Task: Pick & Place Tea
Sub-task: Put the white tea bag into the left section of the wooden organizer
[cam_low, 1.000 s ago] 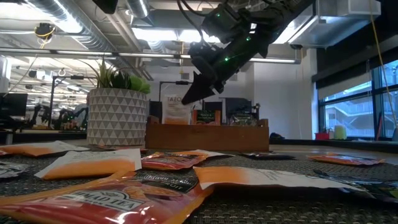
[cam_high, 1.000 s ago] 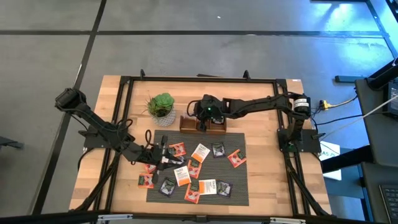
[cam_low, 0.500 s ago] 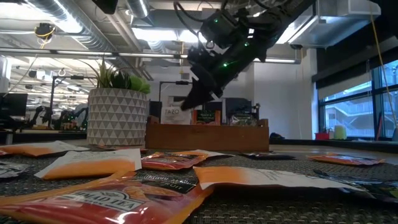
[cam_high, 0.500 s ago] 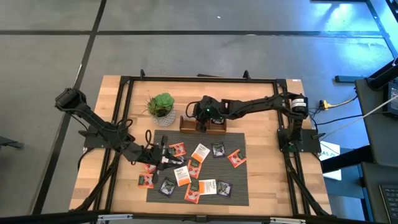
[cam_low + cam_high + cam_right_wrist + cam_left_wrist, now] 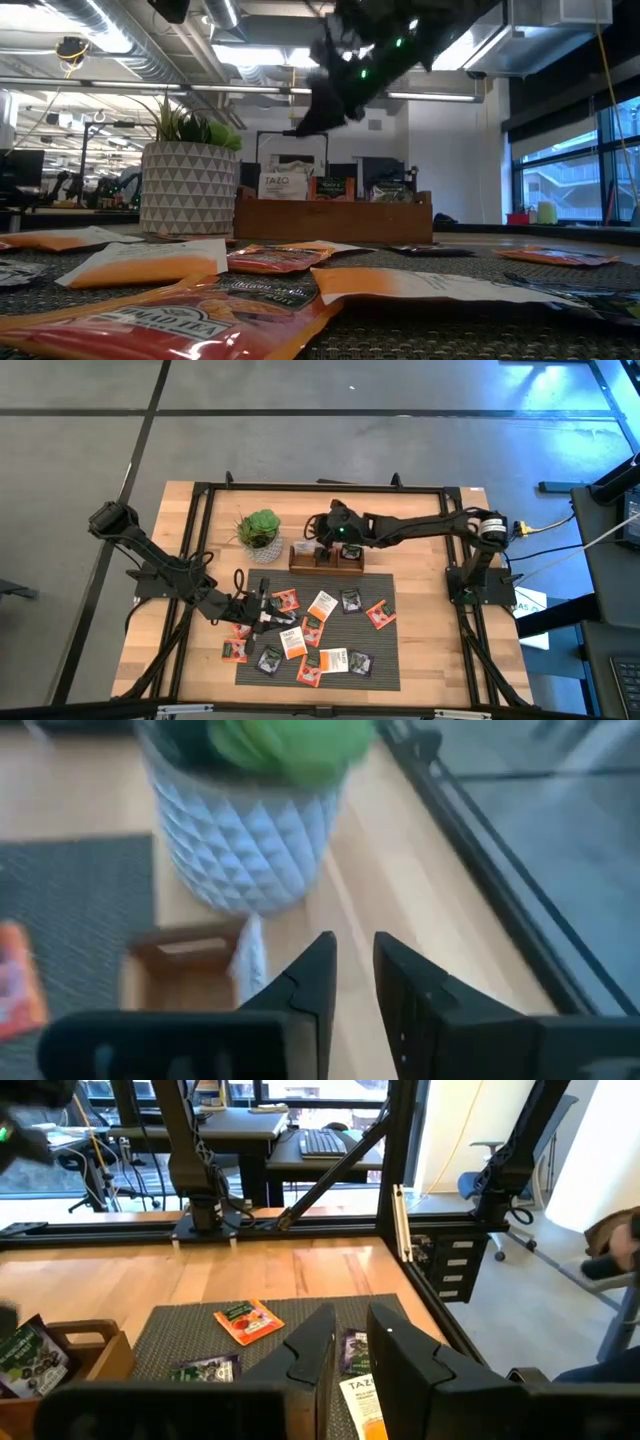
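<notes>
Risen off the tray [image 5: 327,558], right gripper [image 5: 318,530], jaws slightly apart, leaves white sachet [image 5: 284,182] below.

I work in an open-plan office or robotics lab. My wooden tabletop [image 5: 190,510] stands inside a black metal frame [image 5: 320,487] on a grey polished floor [image 5: 300,430]. Behind it, bare ducts and strip lights [image 5: 250,55] run along the ceiling, with large windows [image 5: 560,165] to the right. Desks with a keyboard [image 5: 325,1142] and an office chair [image 5: 490,1175] fill the room.
</notes>
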